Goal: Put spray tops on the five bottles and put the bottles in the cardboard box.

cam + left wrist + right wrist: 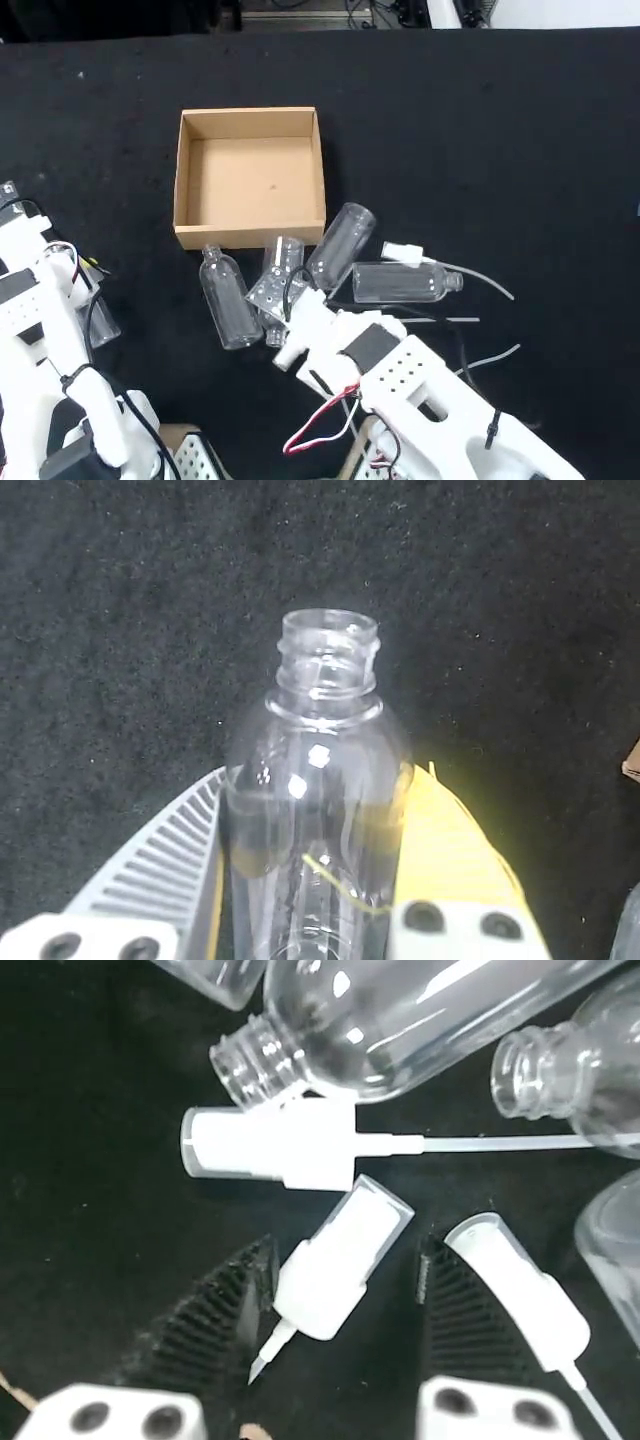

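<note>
My left gripper (320,780) is shut on a clear bottle (318,770) with a bare threaded neck, held over the black mat; in the high view this bottle (103,322) is at the left edge. My right gripper (345,1260) is open low over the mat, its black pads on either side of a white spray top (335,1265) lying between them, apart from both. Two more spray tops (270,1145) (520,1290) lie close by. Three capless bottles (228,298) (277,283) (340,245) lie clustered in front of the cardboard box (182,175). Another bottle (405,282) lies to their right.
The box is open and holds nothing. A spray top (403,253) with a long tube lies beside the rightmost bottle, and loose dip tubes (490,358) trail across the mat to the right. The mat's far and right parts have free room.
</note>
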Motion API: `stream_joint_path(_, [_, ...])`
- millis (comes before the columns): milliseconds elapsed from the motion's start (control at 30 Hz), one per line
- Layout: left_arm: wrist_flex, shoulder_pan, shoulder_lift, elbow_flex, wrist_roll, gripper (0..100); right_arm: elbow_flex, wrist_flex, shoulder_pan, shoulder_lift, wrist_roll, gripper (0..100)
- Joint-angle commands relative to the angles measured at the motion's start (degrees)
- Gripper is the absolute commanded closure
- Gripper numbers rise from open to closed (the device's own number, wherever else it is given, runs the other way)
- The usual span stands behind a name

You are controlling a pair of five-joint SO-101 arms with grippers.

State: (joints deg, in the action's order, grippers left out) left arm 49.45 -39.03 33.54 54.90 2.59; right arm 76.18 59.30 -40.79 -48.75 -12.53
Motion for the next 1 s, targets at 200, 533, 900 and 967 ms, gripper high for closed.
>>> stream_joint_path(200, [-0.8, -0.7, 1.8, -0.4, -0.3, 97, -5.9, -3.2, -0.8, 17.2, 0.1, 86.1])
stream_joint_path(533, [-1.1, -0.7, 2.3, 0.5, -0.3, 97, -10.6, -0.7, 4.2, 17.0, -1.1, 98.0])
stream_joint_path(900, [-1.1, -0.3, 1.8, 0.5, -0.2, 97, -38.5, 28.8, 26.7, -1.9, -14.9, 96.9])
stream_joint_path(967, [-1.1, -0.2, 1.8, 0.5, -0.1, 97, -42.9, 28.7, 32.0, -3.6, -14.5, 96.9])
